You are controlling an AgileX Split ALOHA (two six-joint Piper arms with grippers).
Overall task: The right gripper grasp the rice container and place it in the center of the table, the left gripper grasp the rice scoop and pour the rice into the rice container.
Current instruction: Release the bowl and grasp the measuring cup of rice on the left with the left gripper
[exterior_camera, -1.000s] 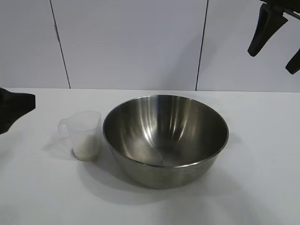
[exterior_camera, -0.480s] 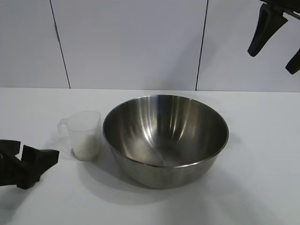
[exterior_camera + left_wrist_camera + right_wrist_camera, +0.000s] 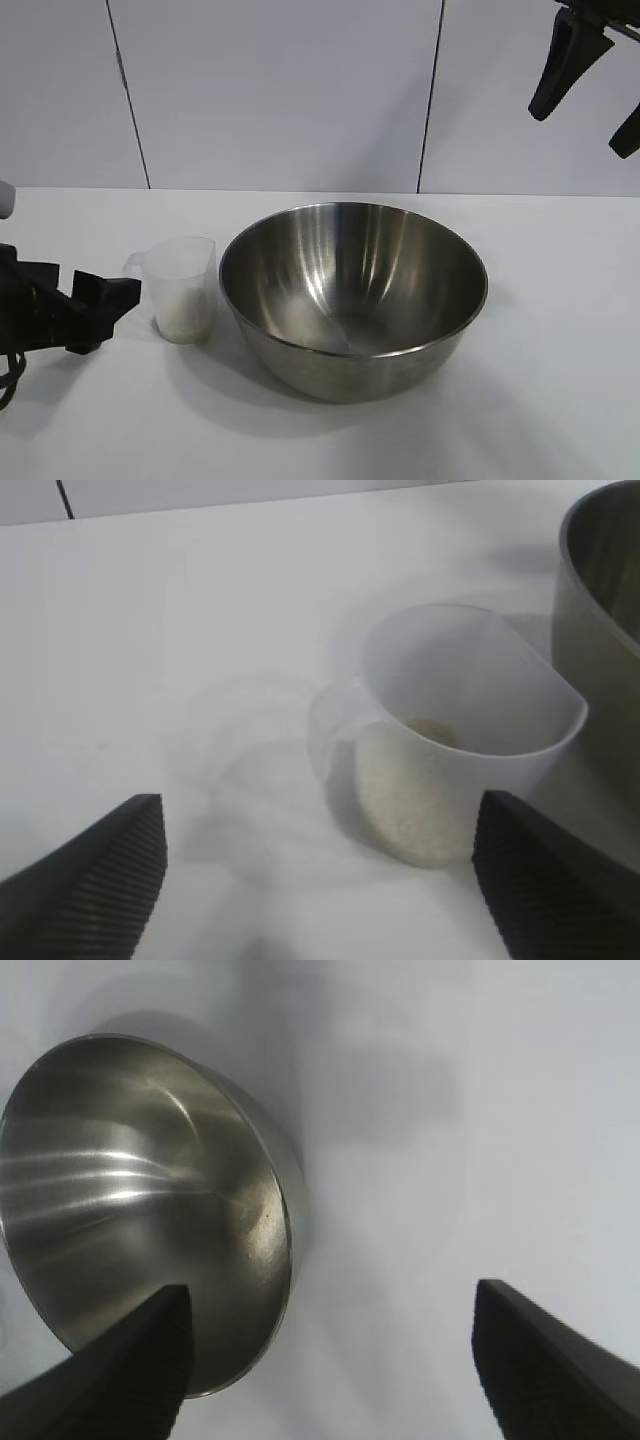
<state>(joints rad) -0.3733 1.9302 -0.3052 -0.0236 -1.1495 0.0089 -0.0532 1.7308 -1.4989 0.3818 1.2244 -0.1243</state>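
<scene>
Exterior view: rice container (image 3: 353,297) sitting upright mid-table (image 3: 560,400), shiny inside bare of grains. Just to its left, nearly touching, the rice scoop (image 3: 183,289), upright, rice (image 3: 186,315) filling roughly its lower third. Left gripper (image 3: 100,300) low over the table at the left edge, fingers spread wide, tips just beside the scoop's handle side, gripping nothing. Right gripper (image 3: 590,90) up high at the top right corner, well apart from the container, fingers splayed and empty.

Left wrist view: scoop (image 3: 450,730) framed between two ribbed black fingers (image 3: 100,880), neither one touching it. Grains (image 3: 410,800) heaped in the bottom, handle turned to the left of the picture. Container wall (image 3: 600,630) right alongside the scoop.

Right wrist view: looking down into the container (image 3: 130,1200), streaked reflections inside, no rice showing. Both fingers (image 3: 540,1360) parted wide, clear above the table, holding nothing.
</scene>
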